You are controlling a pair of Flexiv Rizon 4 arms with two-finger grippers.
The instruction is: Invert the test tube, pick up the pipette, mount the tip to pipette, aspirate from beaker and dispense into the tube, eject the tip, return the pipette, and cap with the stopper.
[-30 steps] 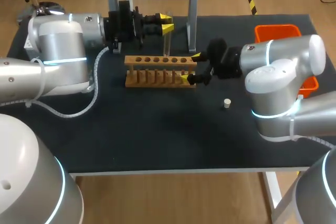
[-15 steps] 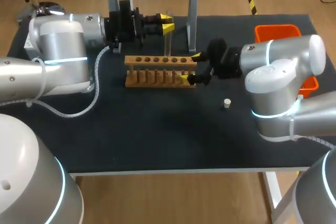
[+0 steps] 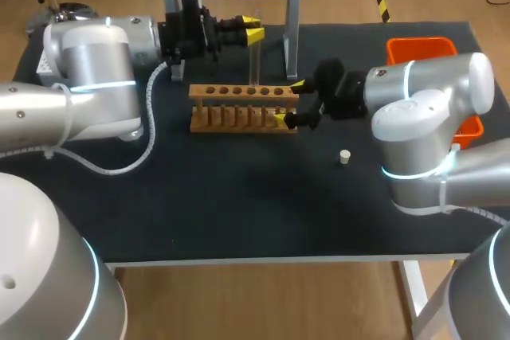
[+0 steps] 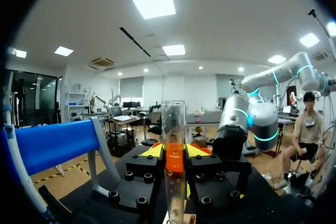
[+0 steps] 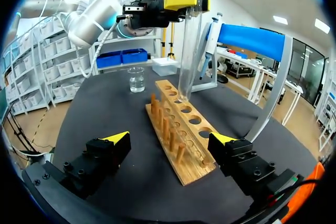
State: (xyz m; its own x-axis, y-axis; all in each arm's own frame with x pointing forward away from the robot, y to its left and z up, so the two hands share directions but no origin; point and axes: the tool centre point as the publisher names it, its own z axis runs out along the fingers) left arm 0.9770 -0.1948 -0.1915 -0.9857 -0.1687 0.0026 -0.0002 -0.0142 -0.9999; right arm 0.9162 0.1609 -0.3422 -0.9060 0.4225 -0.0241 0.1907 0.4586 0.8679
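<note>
Wood: oblong rack (image 3: 243, 107), round holes along its top.
Glass: clear test tube (image 3: 254, 60), slender upright cylinder, lower end at a rack hole.
Left gripper (image 3: 253, 29): pinching the tube above the rack.
Right gripper (image 3: 288, 102): spread, straddling the rack's end.

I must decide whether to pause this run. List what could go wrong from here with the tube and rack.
1. The test tube hangs upright in the left gripper, its lower end at a hole of the wooden rack; slightly off line, it could catch the rim and crack or tip the rack.
2. The right gripper stands open around the rack's end, not clamping it, so the rack may shift.
</note>
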